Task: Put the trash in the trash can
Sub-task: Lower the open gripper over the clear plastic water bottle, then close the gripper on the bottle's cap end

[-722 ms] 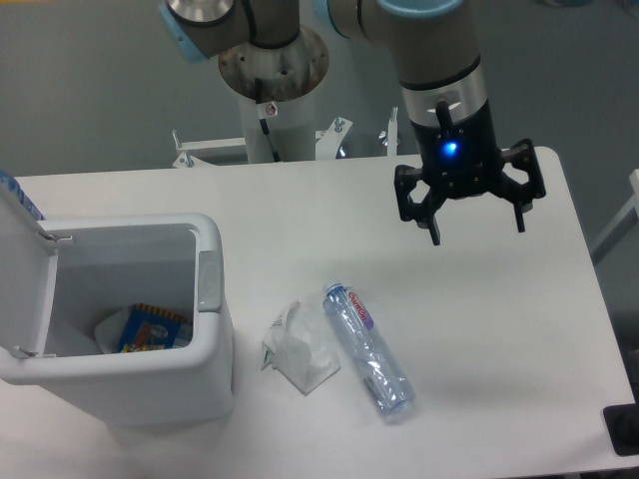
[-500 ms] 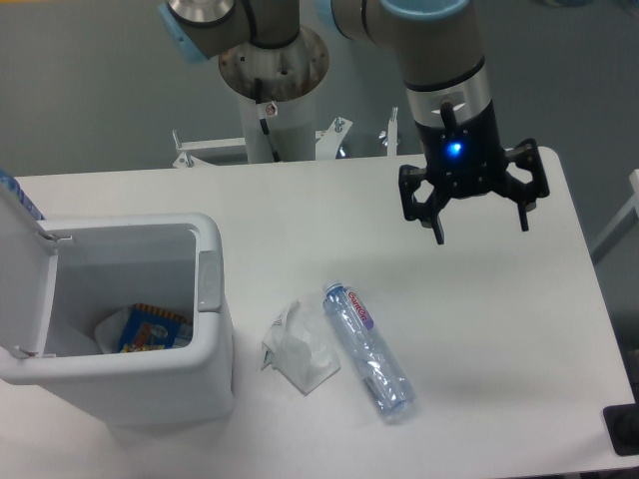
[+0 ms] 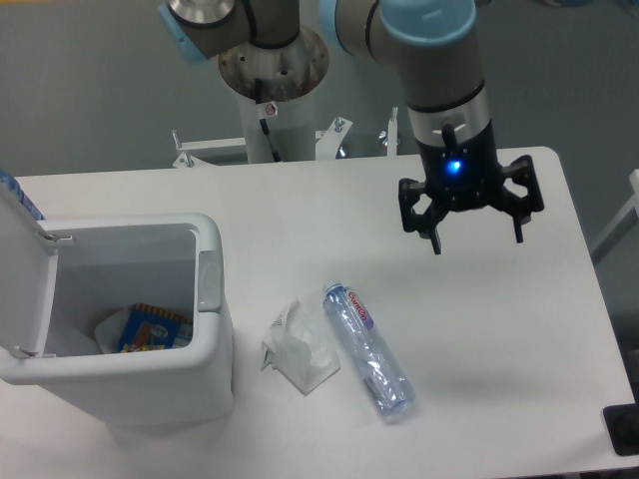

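Hanging above bare table (image 3: 499, 329), jaws spread wide, well apart from bottle (image 3: 367, 347).

Cool, even light; slight softness.

We take this for a robotics lab or test cell. A plain white desk (image 3: 300, 215) stands on a bare grey floor (image 3: 90, 80), and the industrial arm (image 3: 419, 50) rises from a round metal pedestal (image 3: 272, 70) bolted behind the desk's far edge. A blue status light (image 3: 455, 167) glows on the arm's wrist, above its black jaws.
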Available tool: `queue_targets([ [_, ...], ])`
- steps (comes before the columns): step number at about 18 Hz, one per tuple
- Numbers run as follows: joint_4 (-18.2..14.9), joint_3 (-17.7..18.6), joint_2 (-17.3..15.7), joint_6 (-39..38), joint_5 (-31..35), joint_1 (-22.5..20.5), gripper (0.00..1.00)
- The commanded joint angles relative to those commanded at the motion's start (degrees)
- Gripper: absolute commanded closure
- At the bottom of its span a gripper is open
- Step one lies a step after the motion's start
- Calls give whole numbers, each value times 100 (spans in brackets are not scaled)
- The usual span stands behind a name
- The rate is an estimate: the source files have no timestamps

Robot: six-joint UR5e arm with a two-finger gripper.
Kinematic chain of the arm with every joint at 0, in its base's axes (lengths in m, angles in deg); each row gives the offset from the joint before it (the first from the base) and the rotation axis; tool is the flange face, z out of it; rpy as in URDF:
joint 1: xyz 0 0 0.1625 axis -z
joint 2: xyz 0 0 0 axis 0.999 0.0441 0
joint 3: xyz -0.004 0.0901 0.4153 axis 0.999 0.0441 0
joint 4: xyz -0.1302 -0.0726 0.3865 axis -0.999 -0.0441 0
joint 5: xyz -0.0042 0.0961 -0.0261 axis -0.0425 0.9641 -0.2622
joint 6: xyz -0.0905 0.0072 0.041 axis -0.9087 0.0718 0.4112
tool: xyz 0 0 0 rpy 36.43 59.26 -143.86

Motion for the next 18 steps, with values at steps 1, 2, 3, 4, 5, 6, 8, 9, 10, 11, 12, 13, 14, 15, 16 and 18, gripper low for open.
queue_targets([
  [1,35,44,70,-78,0,26,0],
  [2,53,70,114,-331,0,44,0],
  [3,53,70,141,-665,-44,61,0],
  [4,53,70,176,-877,-87,114,0],
  [5,71,70,280,-948,-175,175,0],
  [6,71,79,412,-967,-263,211,0],
  [8,62,88,737,-1080,-377,255,0],
  [9,62,88,895,-1159,-543,264,0],
  [10,62,88,1027,-1230,-797,264,0],
  [11,53,79,1124,-1291,-1017,264,0],
  [12,62,62,1195,-1414,-1228,238,0],
  [13,62,1,1300,-1659,-1509,194,0],
  [14,71,-61,1405,-1913,-1764,141,0],
  [15,71,-114,1493,-2064,-1888,141,0],
  [16,80,-123,1599,-2092,-1881,141,0],
  [18,132,-149,1784,-2109,-1863,167,0],
])
